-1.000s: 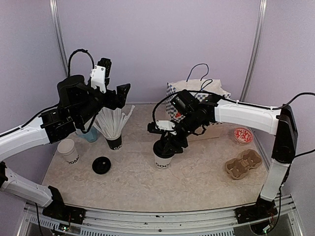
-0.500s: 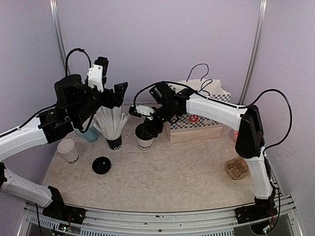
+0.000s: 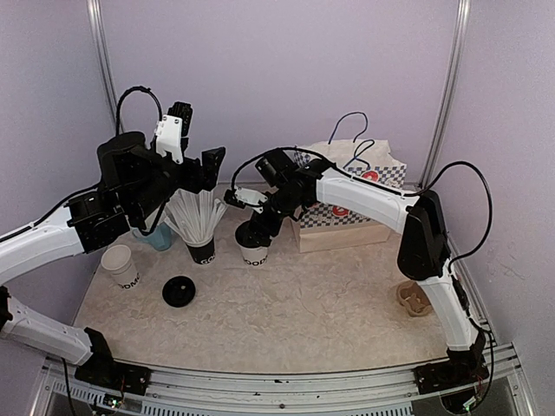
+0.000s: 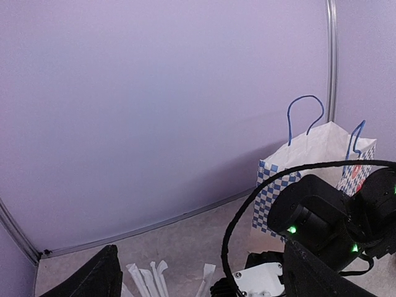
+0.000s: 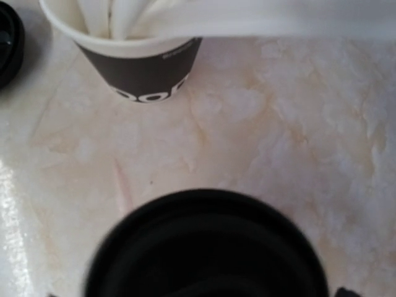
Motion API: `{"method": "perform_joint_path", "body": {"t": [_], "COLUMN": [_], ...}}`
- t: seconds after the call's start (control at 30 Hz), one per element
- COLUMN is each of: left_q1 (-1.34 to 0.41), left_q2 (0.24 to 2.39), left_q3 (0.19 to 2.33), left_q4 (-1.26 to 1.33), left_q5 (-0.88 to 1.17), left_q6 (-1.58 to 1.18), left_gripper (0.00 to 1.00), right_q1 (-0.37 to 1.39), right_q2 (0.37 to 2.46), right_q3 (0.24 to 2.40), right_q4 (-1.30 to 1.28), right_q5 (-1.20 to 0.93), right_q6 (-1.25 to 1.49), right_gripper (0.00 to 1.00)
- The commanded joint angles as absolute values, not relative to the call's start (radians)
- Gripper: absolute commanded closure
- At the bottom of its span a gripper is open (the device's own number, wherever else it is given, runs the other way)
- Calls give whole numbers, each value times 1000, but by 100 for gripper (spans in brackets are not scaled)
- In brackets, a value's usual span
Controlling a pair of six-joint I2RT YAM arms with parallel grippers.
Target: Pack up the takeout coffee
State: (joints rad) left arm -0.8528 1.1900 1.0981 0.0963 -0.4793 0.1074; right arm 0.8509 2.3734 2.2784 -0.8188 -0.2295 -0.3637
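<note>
The right hand [image 3: 257, 228] has shifted the lidded cup [image 3: 253, 254] from well right of the straw cup [image 3: 202, 250] to just beside it; I cannot tell whether it grips or has let go, so the set-down seems under way.

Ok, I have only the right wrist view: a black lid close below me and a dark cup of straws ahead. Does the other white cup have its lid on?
Observer: No. The second white cup stands open, without a lid, near the left edge of the table.
Operator: Where is its lid, then?
Observer: A loose black lid lies flat on the table, to the right of that cup and nearer the arm bases, not touching it.
Operator: And is the left arm busy?
Observer: No. The left fingers are open, hold nothing, and are raised well off the table.
</note>
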Motion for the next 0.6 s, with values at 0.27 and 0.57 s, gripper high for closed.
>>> {"method": "perform_joint_path", "body": {"t": [0.27, 0.57], "left_q1": [-812, -821], "left_q2": [1309, 1298], "left_q3": [1385, 1315], "left_q4": [-373, -855], "left_q5": [-491, -343], "left_q6": [-138, -460], "left_gripper": [24, 44], "right_q1": [852, 662], "right_q2": [2019, 1567], "right_q3": [2054, 1414], "right_q4": [-862, -676], "right_q5": [-345, -751], "right_q6": [-390, -506], "right_gripper": [1, 4]}}
